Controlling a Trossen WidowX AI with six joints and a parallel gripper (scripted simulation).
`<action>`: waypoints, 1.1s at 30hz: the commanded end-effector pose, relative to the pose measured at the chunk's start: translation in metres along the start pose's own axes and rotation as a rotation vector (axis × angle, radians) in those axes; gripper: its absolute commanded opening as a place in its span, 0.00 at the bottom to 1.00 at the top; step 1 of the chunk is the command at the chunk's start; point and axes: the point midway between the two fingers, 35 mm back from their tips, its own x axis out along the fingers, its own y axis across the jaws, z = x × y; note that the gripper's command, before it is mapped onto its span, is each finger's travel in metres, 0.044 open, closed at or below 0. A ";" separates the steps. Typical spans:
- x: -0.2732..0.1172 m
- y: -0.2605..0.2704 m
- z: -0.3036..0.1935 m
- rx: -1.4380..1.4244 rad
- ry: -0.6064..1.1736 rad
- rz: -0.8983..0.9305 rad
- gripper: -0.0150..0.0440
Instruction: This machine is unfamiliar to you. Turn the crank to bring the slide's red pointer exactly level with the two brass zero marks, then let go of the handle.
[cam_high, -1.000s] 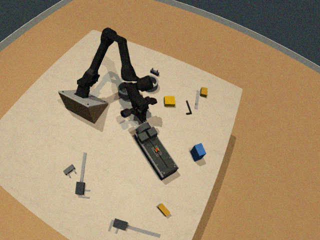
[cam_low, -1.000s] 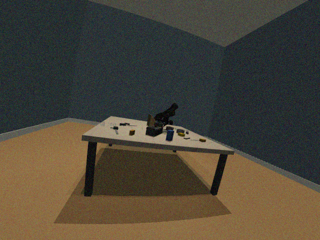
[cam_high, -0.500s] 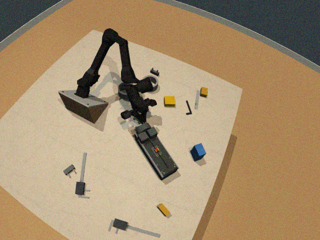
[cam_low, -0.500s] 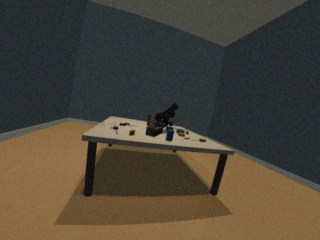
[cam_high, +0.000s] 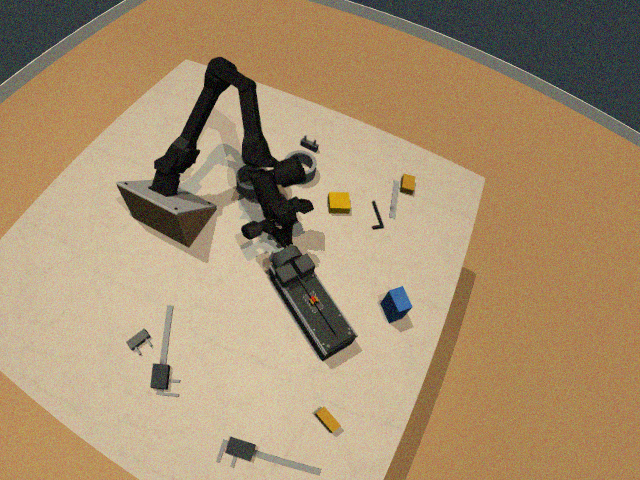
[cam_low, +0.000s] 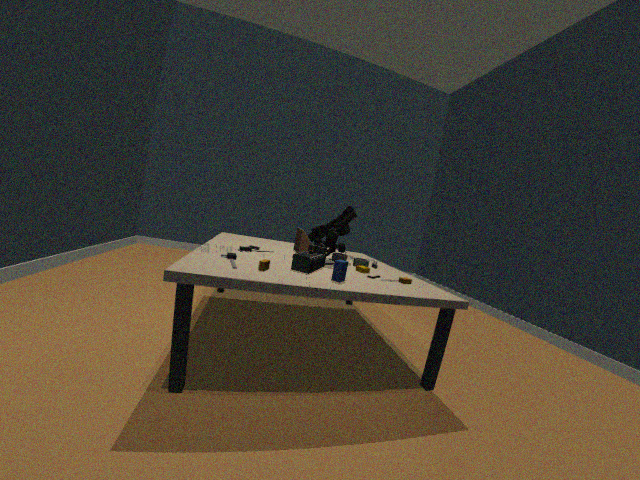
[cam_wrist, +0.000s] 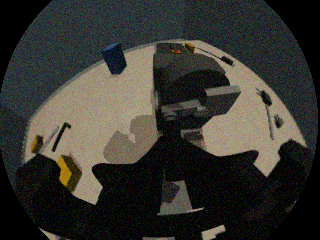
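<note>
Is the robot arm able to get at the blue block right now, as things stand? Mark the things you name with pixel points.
Probably not right away: its gripper (cam_high: 283, 238) is shut on something at the end of the dark machine (cam_high: 330, 315). The blue block (cam_high: 397, 304) (cam_low: 339, 270) (cam_wrist: 115, 59) stands apart, beyond that machine.

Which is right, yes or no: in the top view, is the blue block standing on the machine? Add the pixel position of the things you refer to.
No, the blue block (cam_high: 397, 304) (cam_low: 339, 270) (cam_wrist: 114, 59) stands on the table beside the machine (cam_high: 326, 325).
</note>
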 end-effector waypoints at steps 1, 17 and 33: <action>0.001 -0.001 -0.001 0.004 0.004 0.000 0.25; 0.001 -0.001 -0.001 0.004 0.004 0.000 0.25; 0.001 0.000 -0.001 -0.001 0.001 -0.001 0.57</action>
